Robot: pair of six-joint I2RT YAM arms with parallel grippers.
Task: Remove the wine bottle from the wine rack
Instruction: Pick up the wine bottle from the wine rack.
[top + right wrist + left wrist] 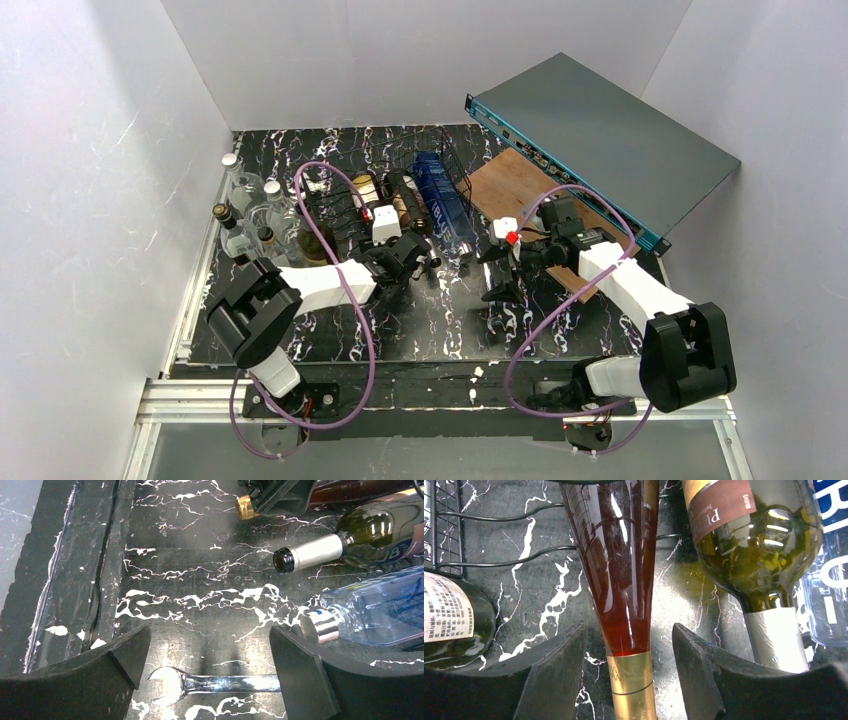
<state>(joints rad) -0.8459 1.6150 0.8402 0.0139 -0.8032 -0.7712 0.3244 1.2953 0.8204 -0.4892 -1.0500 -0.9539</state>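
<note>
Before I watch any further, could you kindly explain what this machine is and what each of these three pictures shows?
These are two robot arms bolted at the near edge of a black marbled table. Each arm ends in a two-finger gripper. The wide picture comes from a fixed camera above and behind the arms. The other two come from small cameras on the wrists, so the dark wedges at the bottom of those pictures are each gripper's own fingers. On the table sit a black wire wine rack, clear bottles standing at the left, a wooden board and a flat grey box. The left gripper stands open on either side of the gold neck of a reddish wine bottle lying on the rack, without touching it. The right gripper is open over a wrench and holds nothing.
</note>
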